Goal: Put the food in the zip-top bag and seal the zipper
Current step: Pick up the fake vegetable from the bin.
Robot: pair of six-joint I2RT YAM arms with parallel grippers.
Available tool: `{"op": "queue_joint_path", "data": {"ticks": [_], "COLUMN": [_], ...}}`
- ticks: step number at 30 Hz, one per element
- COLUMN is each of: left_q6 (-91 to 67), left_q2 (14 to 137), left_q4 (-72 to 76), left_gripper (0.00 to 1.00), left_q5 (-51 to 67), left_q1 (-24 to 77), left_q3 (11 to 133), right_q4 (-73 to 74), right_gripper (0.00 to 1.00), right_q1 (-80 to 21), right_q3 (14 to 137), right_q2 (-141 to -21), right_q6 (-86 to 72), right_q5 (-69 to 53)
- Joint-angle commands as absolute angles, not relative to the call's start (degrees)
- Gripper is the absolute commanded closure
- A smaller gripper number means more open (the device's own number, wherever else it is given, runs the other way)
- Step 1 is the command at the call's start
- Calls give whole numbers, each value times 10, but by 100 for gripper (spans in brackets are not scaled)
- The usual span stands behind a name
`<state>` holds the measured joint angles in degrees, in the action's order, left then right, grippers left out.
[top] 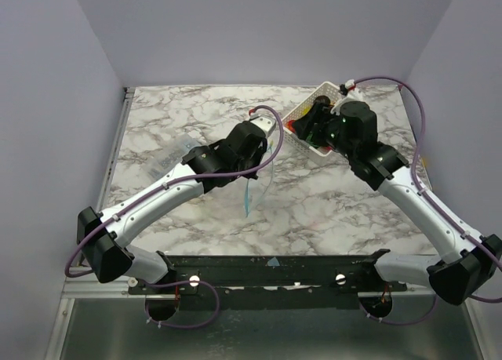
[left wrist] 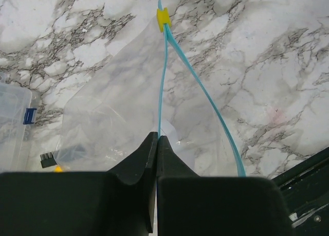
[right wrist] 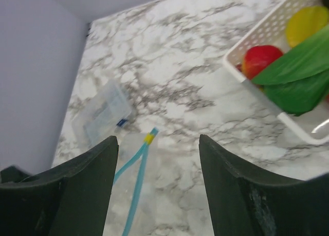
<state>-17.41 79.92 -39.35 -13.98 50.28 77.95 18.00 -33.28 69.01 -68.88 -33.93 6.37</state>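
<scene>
Marble table (top: 329, 207): left jaws clamp one zipper (left wrist: 164, 82) edge.

Pairs smooth white tube links with blocky matte-black joint housings on the left arm (top: 157, 195) and the right arm (top: 423, 199), and trails thin purple cables (top: 420, 132) that loop loose beside the shells. Mounts through chunky black bases on a black rail (top: 259, 267) dotted with round silver bolts (top: 340, 278). Ends in black plastic throughout: left fingers (left wrist: 134, 169) matte, wedge-shaped and smooth-faced above a squared body, right fingers (right wrist: 247, 189) broad, curved blades carrying faint pale scuffs.
</scene>
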Motion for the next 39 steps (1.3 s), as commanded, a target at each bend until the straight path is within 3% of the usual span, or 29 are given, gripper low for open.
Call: {"op": "queue_joint_path", "data": {"ticks": [1,11,17,22,28,39], "left_q6": [-180,-183,-179,-184,-198,-200], "left_q2": [795,799,795,785,792,792], "left_q4": [-390,-388,-392,-390,-389,-382], "left_gripper": [100,100,100,100,100,100], "left_q5": [-113,-81,-83,-56,-2,-1], "left_q1": [494,490,490,481,455,438], "left_q3": [776,774,776,777,780,774], "right_q4": [224,174,164,137,139,89], "right_gripper": [32,31,10,1,0,1], "right_q1": [-268,-132,-121,-121,-121,-121], "right_q3": [701,689,720,750,801,789], "right_q2": [-720,-819,-900,-969,-1040,-1062], "right_q6": [-324,-405,-451,-434,-432,-423], "right_q5": [133,111,143,170,173,172]}}
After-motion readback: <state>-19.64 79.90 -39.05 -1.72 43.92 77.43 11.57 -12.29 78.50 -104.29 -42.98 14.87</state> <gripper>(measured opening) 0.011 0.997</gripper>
